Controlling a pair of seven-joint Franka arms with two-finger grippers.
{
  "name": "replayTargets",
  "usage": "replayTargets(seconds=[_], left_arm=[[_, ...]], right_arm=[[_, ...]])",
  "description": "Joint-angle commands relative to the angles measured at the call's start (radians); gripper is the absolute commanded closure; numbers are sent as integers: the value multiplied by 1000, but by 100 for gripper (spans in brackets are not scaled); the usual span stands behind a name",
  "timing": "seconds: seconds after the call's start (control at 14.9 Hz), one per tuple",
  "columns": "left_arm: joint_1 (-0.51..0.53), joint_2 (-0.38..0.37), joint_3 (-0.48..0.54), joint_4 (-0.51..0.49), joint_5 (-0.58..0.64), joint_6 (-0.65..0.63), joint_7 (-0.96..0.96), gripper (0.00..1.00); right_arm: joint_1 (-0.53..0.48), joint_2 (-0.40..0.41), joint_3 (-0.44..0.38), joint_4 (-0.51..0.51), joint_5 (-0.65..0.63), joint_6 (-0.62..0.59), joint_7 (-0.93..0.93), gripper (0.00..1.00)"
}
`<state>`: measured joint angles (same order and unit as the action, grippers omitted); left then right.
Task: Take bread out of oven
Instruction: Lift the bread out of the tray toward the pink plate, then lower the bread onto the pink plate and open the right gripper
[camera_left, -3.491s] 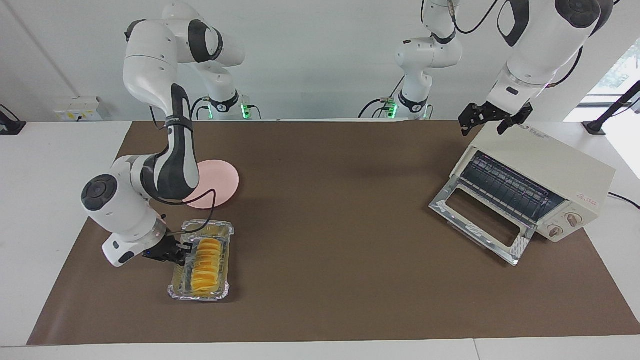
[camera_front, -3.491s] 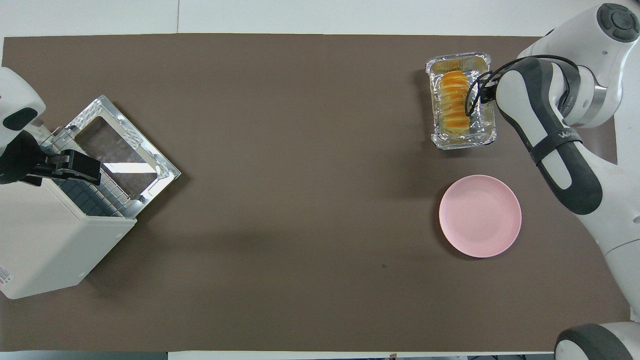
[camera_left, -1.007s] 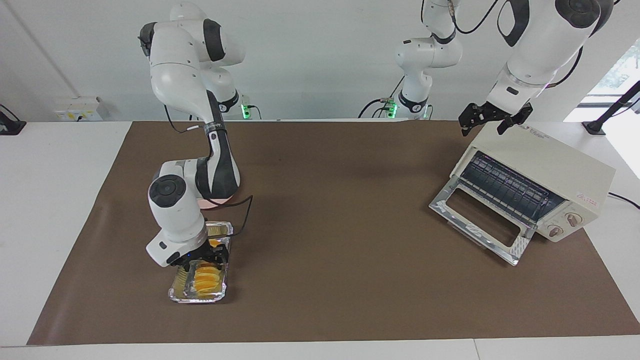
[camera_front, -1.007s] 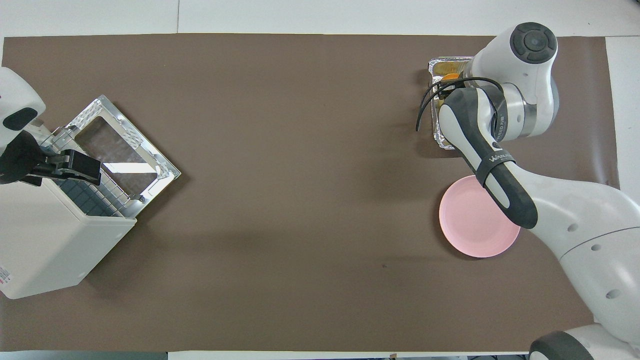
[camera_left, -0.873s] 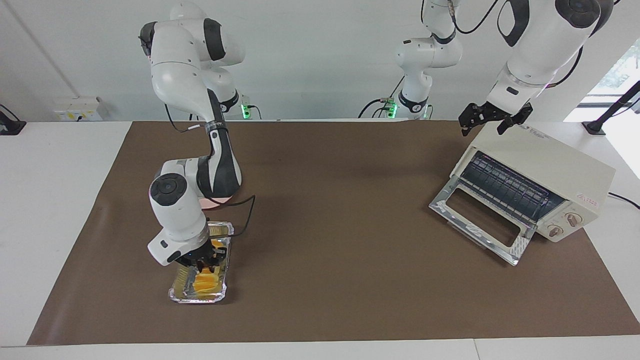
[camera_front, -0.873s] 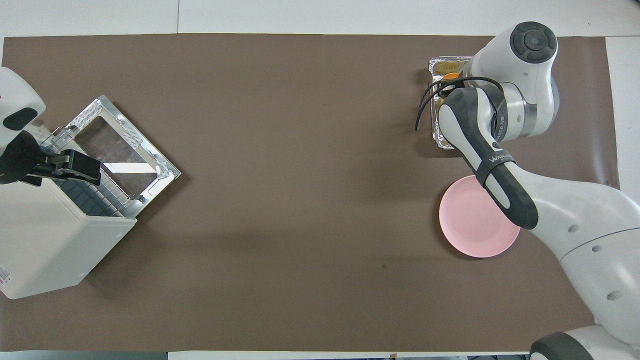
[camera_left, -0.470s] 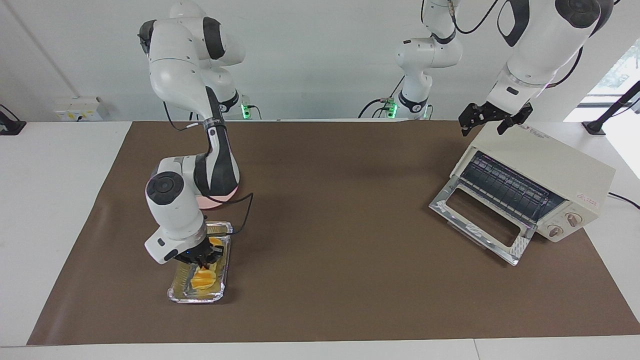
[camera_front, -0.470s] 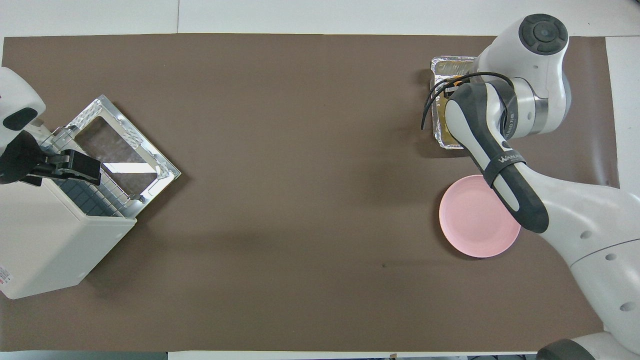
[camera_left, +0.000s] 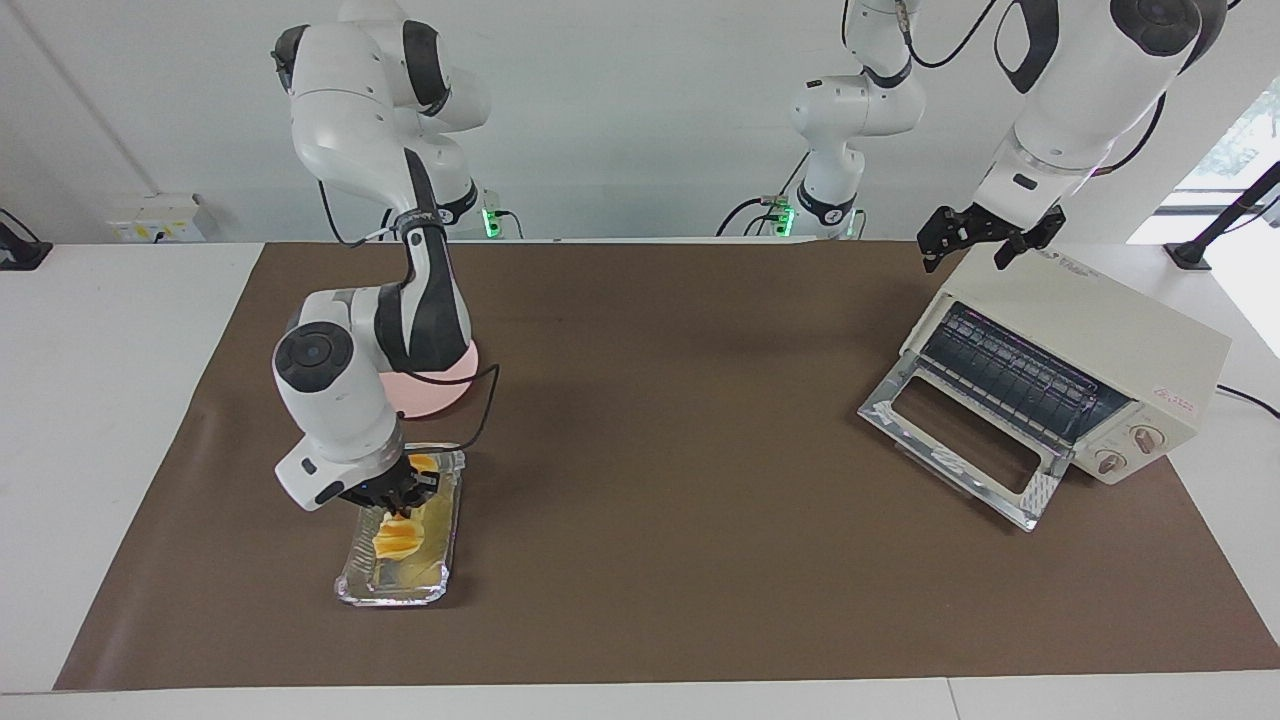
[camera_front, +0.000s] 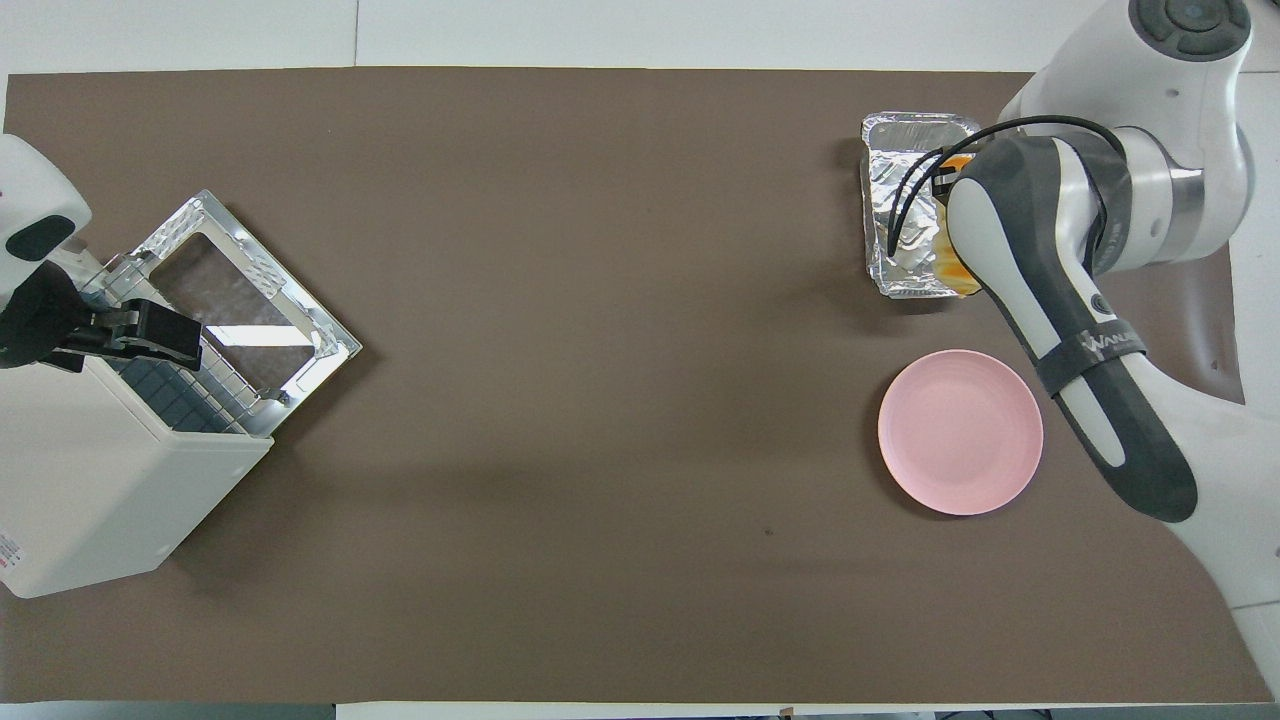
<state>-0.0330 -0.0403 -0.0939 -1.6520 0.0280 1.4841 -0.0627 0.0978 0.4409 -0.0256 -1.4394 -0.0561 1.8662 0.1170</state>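
Note:
The bread (camera_left: 394, 535), a ridged golden-yellow loaf, hangs tilted from my right gripper (camera_left: 397, 503), which is shut on it just above the silver foil tray (camera_left: 393, 596). In the overhead view my right arm covers most of the bread (camera_front: 952, 268) over the tray (camera_front: 908, 130). The cream-white oven (camera_left: 1100, 332) stands at the left arm's end of the table with its glass door (camera_left: 952, 440) dropped open and its dark rack bare. My left gripper (camera_left: 985, 237) waits open over the oven's top (camera_front: 90, 470).
A round pink plate (camera_front: 960, 432) lies nearer to the robots than the foil tray, half hidden by my right arm in the facing view (camera_left: 445, 395). A brown mat (camera_left: 680, 450) covers the table between tray and oven.
My right gripper came in over the tray, closed on the bread and has lifted it up out of the tray. The left arm and the oven have not moved.

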Motion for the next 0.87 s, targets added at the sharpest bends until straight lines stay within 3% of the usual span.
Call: replayTargets(seconds=[0.0, 0.27, 0.47, 0.6, 0.81], left_arm=[[11, -26, -3, -22, -17, -4, 7, 0], [11, -26, -3, -22, -17, -4, 7, 0], [11, -26, -3, -22, -17, -4, 7, 0], [11, -24, -3, -22, -17, -4, 7, 0], [11, -24, -3, -22, -17, -4, 7, 0]], right_arm=[[-7, -210, 9, -247, 51, 28, 7, 100], [2, -479, 9, -650, 59, 218, 6, 100], [5, -622, 9, -936, 59, 416, 7, 100], [6, -663, 9, -1057, 59, 534, 6, 100], [7, -650, 9, -1136, 59, 649, 4, 100]])
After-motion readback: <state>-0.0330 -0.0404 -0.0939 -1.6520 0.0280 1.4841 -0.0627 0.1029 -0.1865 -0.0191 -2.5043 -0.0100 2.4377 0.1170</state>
